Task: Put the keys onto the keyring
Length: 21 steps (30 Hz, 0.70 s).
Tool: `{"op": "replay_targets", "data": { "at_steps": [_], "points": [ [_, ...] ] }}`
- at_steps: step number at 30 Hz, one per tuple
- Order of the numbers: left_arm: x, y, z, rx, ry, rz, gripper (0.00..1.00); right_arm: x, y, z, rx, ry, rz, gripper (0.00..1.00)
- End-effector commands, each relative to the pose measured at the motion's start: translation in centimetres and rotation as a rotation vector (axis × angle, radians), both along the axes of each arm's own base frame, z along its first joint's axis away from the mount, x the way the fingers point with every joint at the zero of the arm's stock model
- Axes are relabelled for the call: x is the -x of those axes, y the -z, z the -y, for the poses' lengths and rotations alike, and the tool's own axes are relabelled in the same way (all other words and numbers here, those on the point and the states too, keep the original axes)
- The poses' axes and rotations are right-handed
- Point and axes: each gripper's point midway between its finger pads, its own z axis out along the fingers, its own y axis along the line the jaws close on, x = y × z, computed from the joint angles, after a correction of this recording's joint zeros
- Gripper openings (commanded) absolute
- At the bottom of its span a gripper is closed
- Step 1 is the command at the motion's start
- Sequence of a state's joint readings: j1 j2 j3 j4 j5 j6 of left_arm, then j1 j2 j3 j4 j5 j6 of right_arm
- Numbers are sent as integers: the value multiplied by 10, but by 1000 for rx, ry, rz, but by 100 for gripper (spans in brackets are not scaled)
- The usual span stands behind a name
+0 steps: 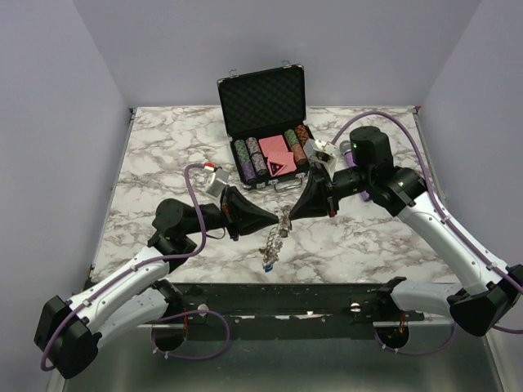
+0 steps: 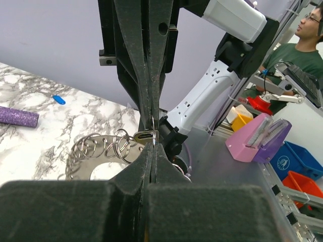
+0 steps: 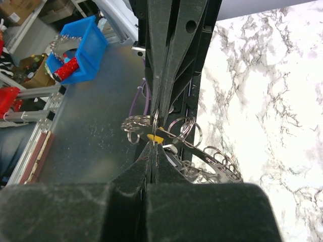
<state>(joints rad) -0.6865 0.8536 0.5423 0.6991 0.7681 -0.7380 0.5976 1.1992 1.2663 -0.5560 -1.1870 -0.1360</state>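
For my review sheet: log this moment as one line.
left hand: shut on keyring loop | right hand: shut on keyring loop | yellow key: at right hand's tips | chip case: open, behind

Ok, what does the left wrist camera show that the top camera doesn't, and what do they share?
Only the left wrist view: a blue key lying on the marble table, plus a person in green beyond it. Only the top view: the open black chip case at the back, with its rows of chips. Both: a purple microphone, and the left claw and right claw shut, tip to tip, on the keyring.
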Motion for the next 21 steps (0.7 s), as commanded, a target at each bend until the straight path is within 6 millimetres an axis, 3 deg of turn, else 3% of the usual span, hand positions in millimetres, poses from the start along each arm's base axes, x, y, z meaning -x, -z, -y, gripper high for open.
{"op": "replay_targets", "data": {
  "at_steps": [1, 21],
  "points": [
    [2, -16, -3, 56, 2, 39, 0, -6, 0, -4, -3, 19, 14, 0],
    [-7, -9, -3, 39, -42, -7, 0, -5, -4, -5, -5, 19, 24, 0]
  ]
}}
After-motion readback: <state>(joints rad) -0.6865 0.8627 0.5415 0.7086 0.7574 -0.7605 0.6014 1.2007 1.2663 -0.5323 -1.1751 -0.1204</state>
